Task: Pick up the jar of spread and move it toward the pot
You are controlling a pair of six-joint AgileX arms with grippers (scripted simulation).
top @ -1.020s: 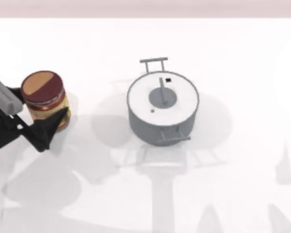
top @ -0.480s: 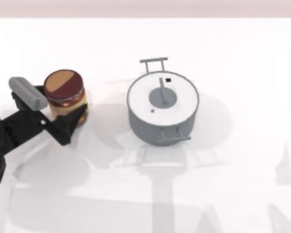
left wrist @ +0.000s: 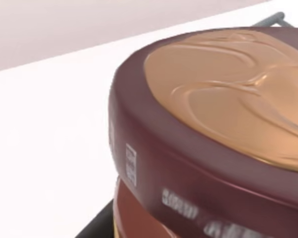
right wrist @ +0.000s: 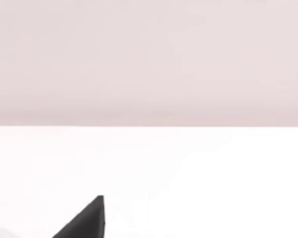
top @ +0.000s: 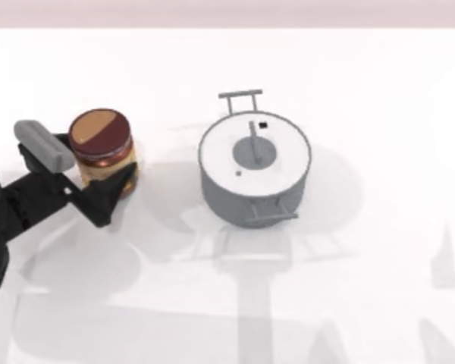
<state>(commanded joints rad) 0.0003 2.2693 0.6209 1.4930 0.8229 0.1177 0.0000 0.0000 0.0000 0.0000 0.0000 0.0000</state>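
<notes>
The jar of spread (top: 98,133), with its dark red and tan lid and orange-yellow label, stands upright at the table's left, a short gap from the pot. My left gripper (top: 97,168) reaches in from the left edge and is shut on the jar's body, one black finger on each side. The jar's lid (left wrist: 223,99) fills the left wrist view. I cannot tell whether the jar touches the table. The wide grey pot (top: 255,163) with its white lid and grey knob sits at the centre. My right gripper is out of the top view.
The pot's two thin bar handles (top: 240,95) stick out toward the back and front of the table. The right wrist view shows only white table, the pale wall and a dark tip of that gripper (right wrist: 87,223).
Over the last second the left gripper carried the jar to the right, toward the pot, and the jar looks smaller, so lower. In the last half second nothing visibly moved.
</notes>
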